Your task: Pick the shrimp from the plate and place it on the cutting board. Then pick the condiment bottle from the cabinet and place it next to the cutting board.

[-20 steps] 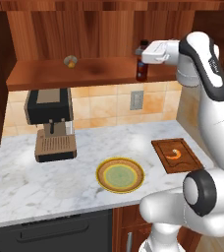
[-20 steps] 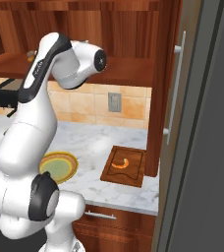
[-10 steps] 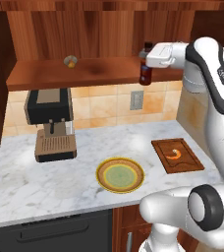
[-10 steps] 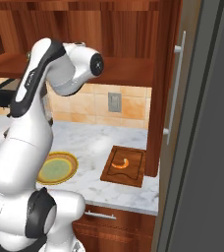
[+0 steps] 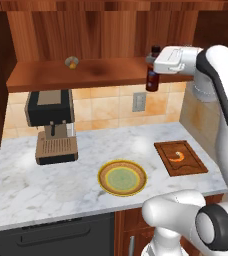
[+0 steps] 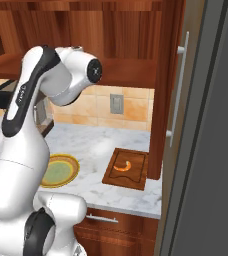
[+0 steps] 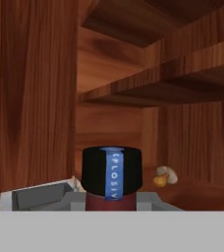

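- Condiment bottle (image 5: pixel 152 75), dark brown-red with a black cap, hangs in front of the cabinet (image 5: pixel 101 30) shelf's right end, its base below the shelf edge.
- End effector (image 5: pixel 152 61) is clenched around the bottle near its neck; the arm reaches in level from the right in the left base view.
- From the hand camera, the bottle's black cap (image 7: pixel 111 170) with a blue strip sits at the bottom centre, wooden cabinet walls behind it.
- Whether the bottle touches the shelf edge is hard to tell; it looks just clear of it.
- Shrimp (image 5: pixel 178 157) lies curled on the cutting board (image 5: pixel 181 169), which rests at the right end of the marble tabletop (image 5: pixel 61 185).
- Plate (image 5: pixel 122 177) with the yellow-brown rim lies left of the board, apart from it, near the front edge.
- Coffee machine (image 5: pixel 52 125) stands at the left, under the shelf.
- Small round yellowish object (image 5: pixel 71 62) sits on the shelf, well left of the bottle.
- Wall socket (image 5: pixel 138 101) shows on the tiles below the bottle.
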You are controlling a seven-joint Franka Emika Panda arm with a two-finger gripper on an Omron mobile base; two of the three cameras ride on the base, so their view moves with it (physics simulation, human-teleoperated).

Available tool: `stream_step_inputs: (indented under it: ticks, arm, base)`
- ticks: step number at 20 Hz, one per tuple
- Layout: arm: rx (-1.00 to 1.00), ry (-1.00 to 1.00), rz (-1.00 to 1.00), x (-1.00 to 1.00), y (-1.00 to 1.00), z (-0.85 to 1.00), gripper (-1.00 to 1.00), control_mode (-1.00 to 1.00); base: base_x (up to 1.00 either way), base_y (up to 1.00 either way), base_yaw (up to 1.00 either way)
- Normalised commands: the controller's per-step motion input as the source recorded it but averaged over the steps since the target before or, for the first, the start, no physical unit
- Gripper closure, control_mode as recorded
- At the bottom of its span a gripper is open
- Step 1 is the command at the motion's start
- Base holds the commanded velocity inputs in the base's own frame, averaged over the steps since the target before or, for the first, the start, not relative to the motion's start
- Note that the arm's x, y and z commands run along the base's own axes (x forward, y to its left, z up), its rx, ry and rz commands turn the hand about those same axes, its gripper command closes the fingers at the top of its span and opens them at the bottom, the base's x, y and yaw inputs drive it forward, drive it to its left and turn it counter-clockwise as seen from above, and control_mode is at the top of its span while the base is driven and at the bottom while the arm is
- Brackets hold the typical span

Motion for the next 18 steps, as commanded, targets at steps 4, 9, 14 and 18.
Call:
stream_step_inputs:
  ticks: [4,9,14,18]
  arm:
    - [0.0,0.0,0.0,-0.37,0.0,0.0,1.0,-1.0]
    - [0.0,0.0,0.0,-0.37,0.0,-0.01,1.0,-1.0]
    - [0.0,0.0,0.0,-0.39,0.0,-0.02,1.0,-1.0]
    - [0.0,0.0,0.0,-0.41,0.0,-0.04,1.0,-1.0]
  base:
    - [0.0,0.0,0.0]
    - [0.0,0.0,0.0]
    - [0.0,0.0,0.0]
    - [0.0,0.0,0.0]
